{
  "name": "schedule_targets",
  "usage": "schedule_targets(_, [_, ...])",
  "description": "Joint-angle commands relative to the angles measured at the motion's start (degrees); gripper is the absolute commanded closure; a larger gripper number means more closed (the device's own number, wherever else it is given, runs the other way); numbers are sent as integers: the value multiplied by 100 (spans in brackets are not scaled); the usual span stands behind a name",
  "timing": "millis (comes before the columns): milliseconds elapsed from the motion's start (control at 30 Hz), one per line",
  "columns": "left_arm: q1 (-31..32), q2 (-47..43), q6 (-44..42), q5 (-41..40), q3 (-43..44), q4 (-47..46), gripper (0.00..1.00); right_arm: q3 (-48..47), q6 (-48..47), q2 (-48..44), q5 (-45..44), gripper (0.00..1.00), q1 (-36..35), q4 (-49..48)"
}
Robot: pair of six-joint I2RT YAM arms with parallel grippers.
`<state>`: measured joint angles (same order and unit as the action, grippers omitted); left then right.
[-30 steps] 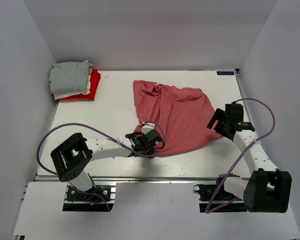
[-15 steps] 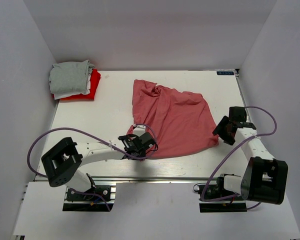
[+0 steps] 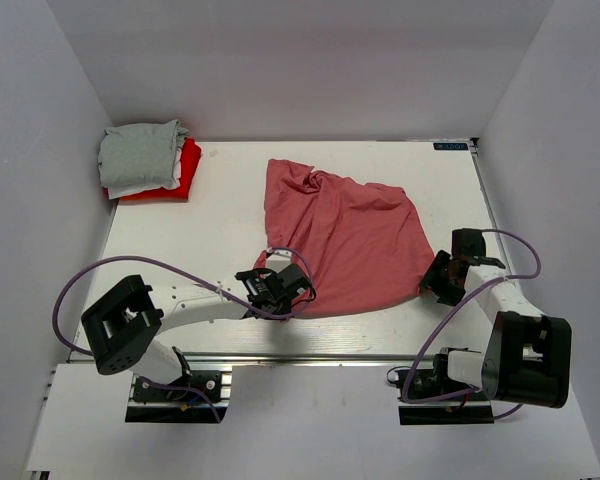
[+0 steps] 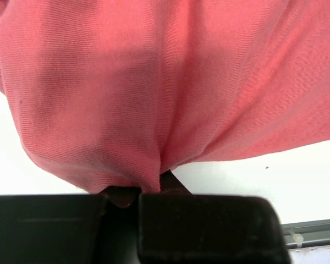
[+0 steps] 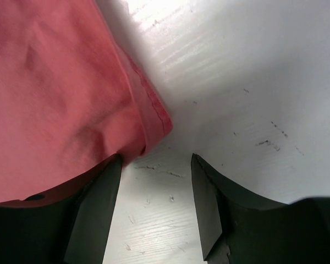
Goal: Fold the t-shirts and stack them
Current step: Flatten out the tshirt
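**Near hem of the pink shirt: one corner pinched, the other lined up**

Salmon-pink t-shirt (image 3: 345, 235) lies rumpled, right of centre on the worktop (image 3: 220, 210), hem toward the near edge. Left end effector (image 4: 138, 191) is clenched on a fold at the hem's left end, and the cloth bunches into it. Right end effector (image 5: 155, 170) sits low at the near right corner of the shirt. Its fingers are apart with bare worktop between them, so it grasps nothing. My guess is that a hold on both hem corners would let the shirt be lifted and spread flat. A folded grey t-shirt (image 3: 138, 152) tops the white (image 3: 140, 187) and bright red (image 3: 185, 170) ones at the far left corner.
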<state>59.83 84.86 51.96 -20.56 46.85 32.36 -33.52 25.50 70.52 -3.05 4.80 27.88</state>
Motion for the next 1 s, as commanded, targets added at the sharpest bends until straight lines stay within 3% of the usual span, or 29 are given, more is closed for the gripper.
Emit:
schedule_targets(0, [-16,-207,-11,60,26,-72,100,3,8,58,-47,41,-23,-370])
schedule_targets(233, [-16,-207,-11,122,-36,-125,100,-76,149,409,94,46,-32,-907])
schedule_targets(300, [-16,-207,-11,122,-36,-125,100,-111,131,550,138,53,-32,-924])
schedule_targets(400, [-16,-207,42,122,-36,-72,99,-76,113,629,243,95,-32,-968])
schedule_targets(433, [-16,-154,42,122,43,-2,99,-85,96,612,235,100,-32,-969])
schedule_targets(600, [-16,-154,-413,-62,281,455,99,-725,52,322,349,100,12,-706])
schedule_targets(633, [-16,-154,-554,-63,437,551,99,-1257,78,304,331,100,30,-644])
schedule_targets(833, [-16,-48,-784,-405,571,1457,100,-2894,-10,594,-914,100,179,314])
schedule_targets(967, [-68,-207,-907,-177,386,1510,100,-3327,-106,805,-1092,100,635,428])
